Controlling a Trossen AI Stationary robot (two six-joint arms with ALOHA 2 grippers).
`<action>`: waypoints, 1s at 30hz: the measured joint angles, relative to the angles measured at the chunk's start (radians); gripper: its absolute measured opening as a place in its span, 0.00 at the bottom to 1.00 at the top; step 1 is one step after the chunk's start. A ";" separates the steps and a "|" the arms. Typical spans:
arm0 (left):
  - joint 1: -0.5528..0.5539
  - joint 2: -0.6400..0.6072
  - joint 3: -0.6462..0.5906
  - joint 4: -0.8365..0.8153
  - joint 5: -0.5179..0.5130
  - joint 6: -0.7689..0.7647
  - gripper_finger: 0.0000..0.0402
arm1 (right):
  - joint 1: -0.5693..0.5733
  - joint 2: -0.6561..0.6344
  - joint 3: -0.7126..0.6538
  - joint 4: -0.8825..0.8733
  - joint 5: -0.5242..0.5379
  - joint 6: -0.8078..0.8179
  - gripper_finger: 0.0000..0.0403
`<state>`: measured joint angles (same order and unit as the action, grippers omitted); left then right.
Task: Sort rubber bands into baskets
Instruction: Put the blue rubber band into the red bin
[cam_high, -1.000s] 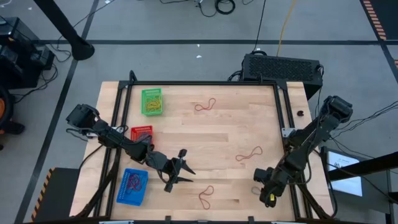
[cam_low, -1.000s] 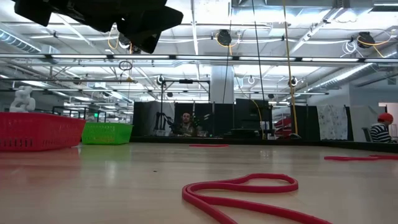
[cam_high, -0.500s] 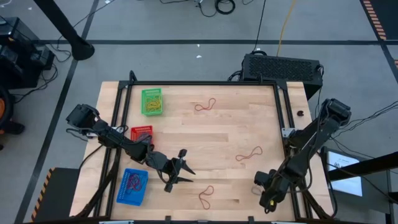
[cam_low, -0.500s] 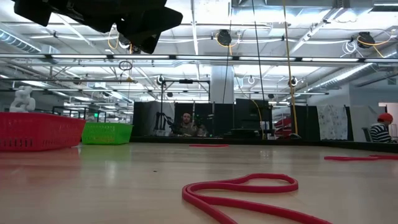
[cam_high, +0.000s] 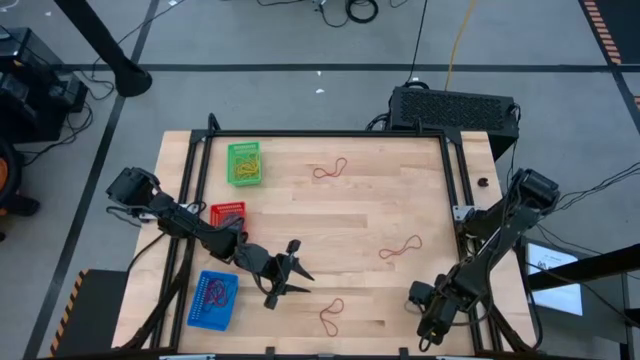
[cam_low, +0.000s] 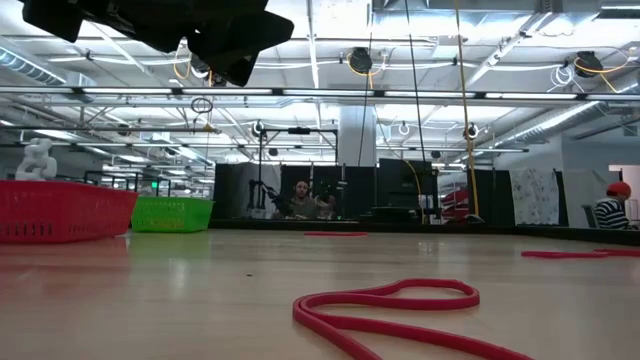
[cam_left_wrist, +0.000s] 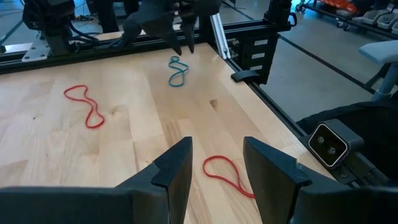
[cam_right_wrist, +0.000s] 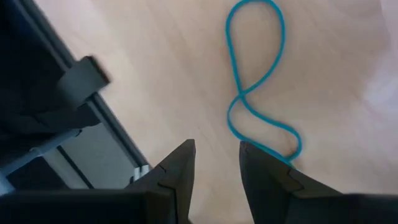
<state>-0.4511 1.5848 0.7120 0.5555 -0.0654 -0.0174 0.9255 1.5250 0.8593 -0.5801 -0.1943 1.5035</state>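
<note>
My left gripper (cam_high: 292, 270) is open and empty, above the table near its front, right of the blue basket (cam_high: 213, 300). A red rubber band (cam_left_wrist: 227, 175) lies on the wood just ahead of its fingers. My right gripper (cam_high: 426, 318) is open at the front right corner, fingers pointing down over a blue rubber band (cam_right_wrist: 255, 93), which lies flat in a figure-eight; this band also shows in the left wrist view (cam_left_wrist: 177, 71). The red basket (cam_high: 228, 213) and green basket (cam_high: 243, 163) stand at the left. The baskets hold several bands.
Loose red bands lie at the far middle (cam_high: 330, 168), right of centre (cam_high: 400, 247) and near the front edge (cam_high: 330, 315). A black frame rail (cam_right_wrist: 81, 78) runs along the table's right edge beside my right gripper. A large black box (cam_high: 452, 108) stands behind the table.
My right gripper has moved toward the table's near edge, along the right rail, staying open.
</note>
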 joint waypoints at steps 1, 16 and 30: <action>0.000 0.000 0.000 -0.002 0.000 0.000 0.37 | 0.002 0.006 0.000 -0.003 0.002 0.000 0.29; 0.000 0.000 0.000 -0.033 0.000 0.000 0.37 | 0.009 0.138 0.002 0.030 0.065 -0.045 0.29; 0.001 0.000 0.000 -0.034 0.000 0.000 0.37 | -0.063 0.173 0.020 0.036 0.057 0.022 0.09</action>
<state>-0.4503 1.5848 0.7120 0.5217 -0.0651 -0.0170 0.8624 1.6982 0.8790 -0.5443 -0.1368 1.5257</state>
